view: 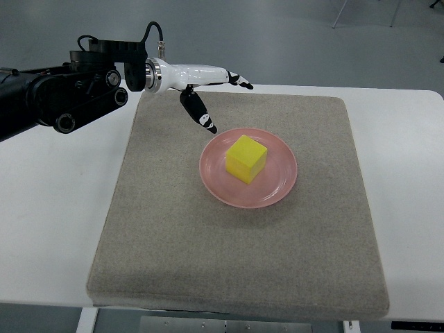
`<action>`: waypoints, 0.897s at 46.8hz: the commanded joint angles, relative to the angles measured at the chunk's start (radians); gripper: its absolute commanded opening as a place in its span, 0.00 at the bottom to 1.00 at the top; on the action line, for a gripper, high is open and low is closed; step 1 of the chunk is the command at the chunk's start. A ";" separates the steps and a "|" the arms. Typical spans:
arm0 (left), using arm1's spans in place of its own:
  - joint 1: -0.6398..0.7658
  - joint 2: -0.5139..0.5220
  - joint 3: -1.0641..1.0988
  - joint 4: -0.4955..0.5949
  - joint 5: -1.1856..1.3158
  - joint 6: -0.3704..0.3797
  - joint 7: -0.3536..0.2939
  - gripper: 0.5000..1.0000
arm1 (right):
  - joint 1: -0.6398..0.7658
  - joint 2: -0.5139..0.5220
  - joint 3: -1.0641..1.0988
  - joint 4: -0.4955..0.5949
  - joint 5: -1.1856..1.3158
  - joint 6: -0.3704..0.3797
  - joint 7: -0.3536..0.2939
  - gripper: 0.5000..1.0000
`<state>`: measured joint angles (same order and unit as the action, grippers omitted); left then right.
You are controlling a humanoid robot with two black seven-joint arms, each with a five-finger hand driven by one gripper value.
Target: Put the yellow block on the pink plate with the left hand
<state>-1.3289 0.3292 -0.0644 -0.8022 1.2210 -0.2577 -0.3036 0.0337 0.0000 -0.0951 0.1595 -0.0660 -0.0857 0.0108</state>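
Note:
A yellow block (245, 158) rests on the pink plate (277, 187), near the plate's middle. My left hand (225, 104) hovers up and to the left of the plate, apart from the block. Its white fingers (236, 78) are stretched out and the thumb (200, 113) points down toward the plate's rim, so the hand is open and holds nothing. The black left arm (55, 97) comes in from the upper left edge. My right arm is out of view.
The plate lies on a grey felt mat (173, 243) covering the middle of a white table (48, 229). Metal chair legs (347, 10) stand on the floor beyond the table's far edge.

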 commanded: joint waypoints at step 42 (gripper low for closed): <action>0.112 -0.185 0.006 0.554 -0.609 0.199 0.089 0.96 | 0.000 0.000 0.000 0.000 0.000 0.000 0.000 0.85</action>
<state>-1.2289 0.1564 -0.0555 -0.2703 0.6849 -0.0582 -0.2378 0.0336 0.0000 -0.0951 0.1595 -0.0659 -0.0857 0.0111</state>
